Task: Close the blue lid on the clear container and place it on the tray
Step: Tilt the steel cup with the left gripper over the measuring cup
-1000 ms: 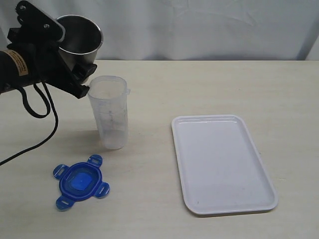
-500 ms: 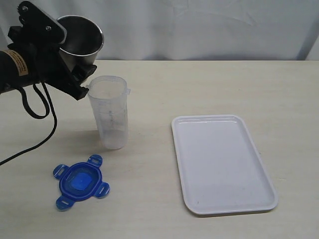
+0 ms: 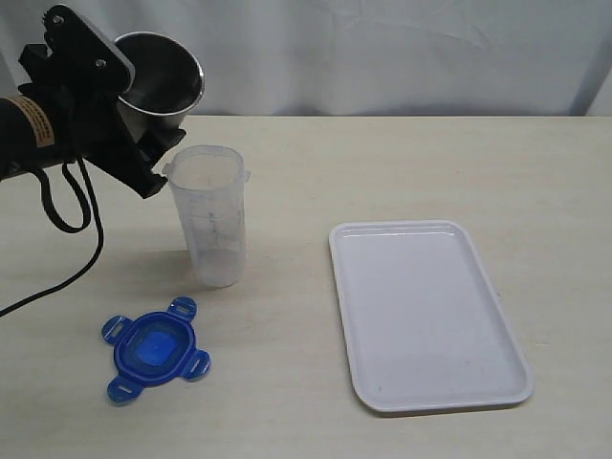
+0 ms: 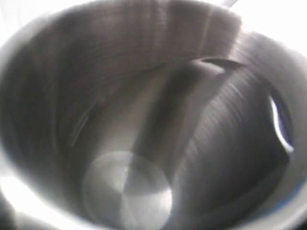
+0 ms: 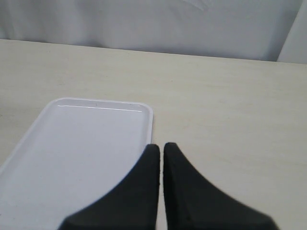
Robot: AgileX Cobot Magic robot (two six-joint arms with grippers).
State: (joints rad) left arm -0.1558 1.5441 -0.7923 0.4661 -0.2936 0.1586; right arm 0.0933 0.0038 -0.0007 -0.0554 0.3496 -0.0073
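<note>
Right now your left gripper (image 3: 158, 153) sits at the upper left of the exterior frame, clamped on the cup (image 3: 163, 72). It holds the cup tilted and off the desk (image 3: 382, 163), and the left wrist view shows nothing but the cup's inside. The gripper's lower finger is just beside the rim of the container (image 3: 210, 220); whether they touch, you cannot tell.

The container stands upright, left of centre, with its mouth open. The lid (image 3: 153, 349) lies flat on the desk at the lower left, below the container and clearly apart from it, with its four flaps splayed outward. From the left gripper, then, the lid lies straight down the frame, with the container standing to the right of the line between them.

The tray (image 3: 426, 311) fills the right half of the frame, well apart from both. Your right gripper (image 5: 159, 146) does not appear in the exterior view. Its own camera shows its fingers pressed together and holding nothing, over the tray's edge.

By my reading the lid is on the left arm's side, but that gripper is occupied. You probably need to put the cup down first, or bring the right arm across the tray.
</note>
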